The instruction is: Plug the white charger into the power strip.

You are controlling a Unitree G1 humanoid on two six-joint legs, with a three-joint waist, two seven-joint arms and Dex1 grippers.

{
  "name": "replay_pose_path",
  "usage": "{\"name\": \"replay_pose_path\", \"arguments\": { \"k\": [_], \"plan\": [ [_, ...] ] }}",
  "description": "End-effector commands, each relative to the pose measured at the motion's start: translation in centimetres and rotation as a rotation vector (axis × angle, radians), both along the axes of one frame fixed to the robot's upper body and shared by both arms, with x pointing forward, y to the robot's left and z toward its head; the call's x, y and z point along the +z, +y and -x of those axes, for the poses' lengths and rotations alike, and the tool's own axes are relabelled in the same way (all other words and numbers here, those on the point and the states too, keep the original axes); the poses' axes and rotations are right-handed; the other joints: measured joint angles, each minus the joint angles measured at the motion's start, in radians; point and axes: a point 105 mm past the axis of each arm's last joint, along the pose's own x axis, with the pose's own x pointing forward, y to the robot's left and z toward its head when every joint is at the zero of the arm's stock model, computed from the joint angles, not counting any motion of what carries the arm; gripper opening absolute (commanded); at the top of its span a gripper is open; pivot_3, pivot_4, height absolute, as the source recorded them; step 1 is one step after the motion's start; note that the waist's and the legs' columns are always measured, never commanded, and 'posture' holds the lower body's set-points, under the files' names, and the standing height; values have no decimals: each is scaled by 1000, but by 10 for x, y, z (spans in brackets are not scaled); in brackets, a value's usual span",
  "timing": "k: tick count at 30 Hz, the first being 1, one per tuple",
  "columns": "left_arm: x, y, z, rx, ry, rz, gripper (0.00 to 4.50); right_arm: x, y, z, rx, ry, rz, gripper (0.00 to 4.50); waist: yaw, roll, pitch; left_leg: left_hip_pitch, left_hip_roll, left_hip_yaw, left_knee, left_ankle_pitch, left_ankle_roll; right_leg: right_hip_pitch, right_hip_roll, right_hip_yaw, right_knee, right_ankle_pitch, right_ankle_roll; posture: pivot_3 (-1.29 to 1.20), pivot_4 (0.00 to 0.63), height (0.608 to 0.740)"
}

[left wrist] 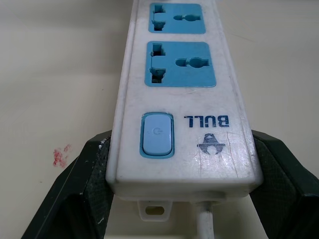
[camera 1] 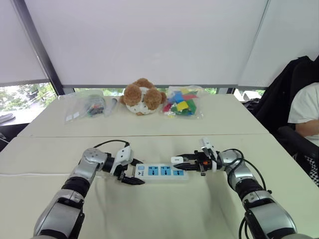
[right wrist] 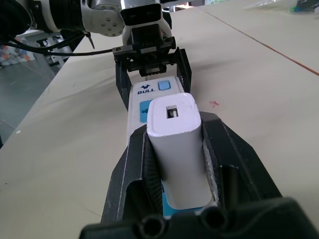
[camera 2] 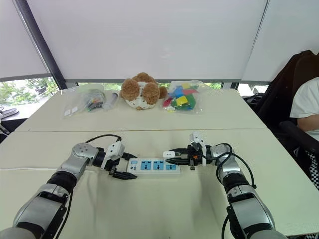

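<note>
The power strip (camera 1: 160, 172) lies flat on the worktop (camera 1: 149, 214), midway between its left and right edges. The left gripper (camera 1: 134, 172) is clamped on the strip's switch end, one finger on each long side. The right gripper (camera 1: 184, 161) is closed on the white charger (right wrist: 177, 149), holding it lengthwise over the strip's right end; I cannot tell whether they touch

**A meeting-room test space**

We are looking across pale tabletops (camera 1: 149, 209) pushed together under drawn roller blinds (camera 1: 149, 40). A plush toy (camera 1: 143, 96) and bagged coloured blocks (camera 1: 182, 103) are lying at the far edge, and a person (camera 1: 304, 109) is sitting alongside.
</note>
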Motion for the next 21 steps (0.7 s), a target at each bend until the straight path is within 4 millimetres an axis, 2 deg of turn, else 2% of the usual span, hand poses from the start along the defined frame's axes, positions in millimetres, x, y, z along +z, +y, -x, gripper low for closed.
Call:
{"name": "replay_pose_path", "arguments": {
  "k": [1,13,21],
  "plan": [
    [-8,14,7,-7,25,-64,3029,-60,-34,19,-78,236,173,728,0,-1,-1,2,0,0,0,-1,1,2,0,0,-1,0,0,0,150,739],
    [-7,15,8,6,21,-58,3029,-91,-33,33,-123,311,192,728,0,-10,-15,5,0,0,0,-2,3,6,0,-1,-2,-2,-1,0,150,739],
    [-5,16,7,2,12,-63,3029,-96,-37,36,-126,331,207,728,0,-14,-22,7,0,0,-1,-3,5,8,-1,-1,-3,-3,-2,0,150,739]
  ]
}}
